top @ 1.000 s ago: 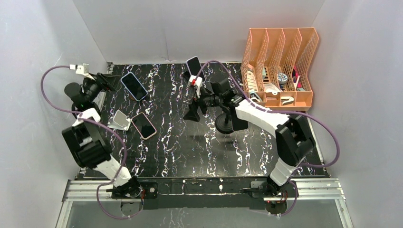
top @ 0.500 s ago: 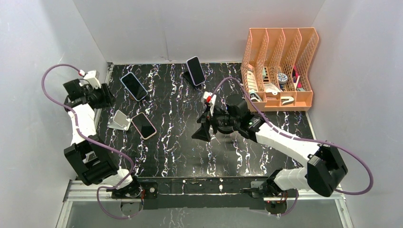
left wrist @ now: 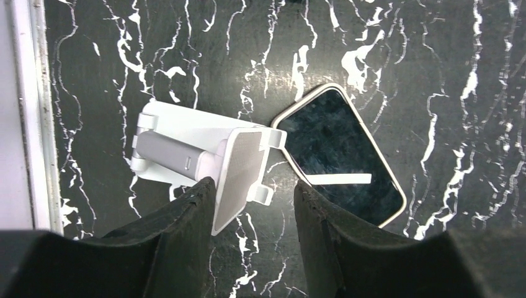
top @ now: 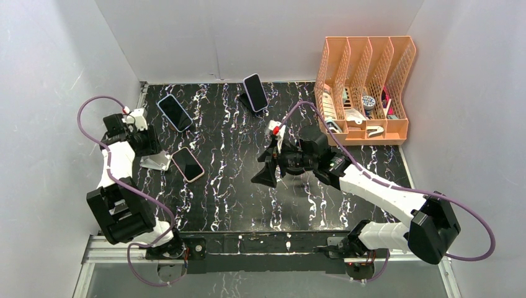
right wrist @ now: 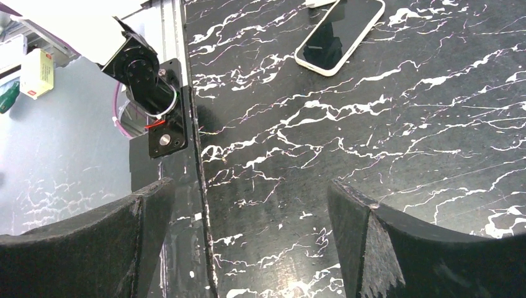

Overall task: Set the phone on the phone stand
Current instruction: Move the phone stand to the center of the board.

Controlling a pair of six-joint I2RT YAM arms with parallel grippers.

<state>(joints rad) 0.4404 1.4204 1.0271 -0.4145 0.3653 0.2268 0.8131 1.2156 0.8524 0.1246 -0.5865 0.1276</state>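
The left gripper (left wrist: 253,186) is held half open astride the phone stand (left wrist: 186,149); a grasp cannot be told. The phone (left wrist: 341,158) is laid flat just beside it at 3 o'clock. The counter (left wrist: 465,93) edge is seen close at 9 o'clock. The right gripper (right wrist: 248,186) is spread wide, empty.

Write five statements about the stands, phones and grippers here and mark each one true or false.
1. The white stand holds a phone. False: it is bare; the light-edged phone lies flat beside it.
2. The right gripper is open and empty. True.
3. The left gripper hovers over the white stand, jaws apart. True.
4. The back phone lies flat. False: it is propped up, tilted.
5. The orange organizer stands on the left. False: it is at the far right.
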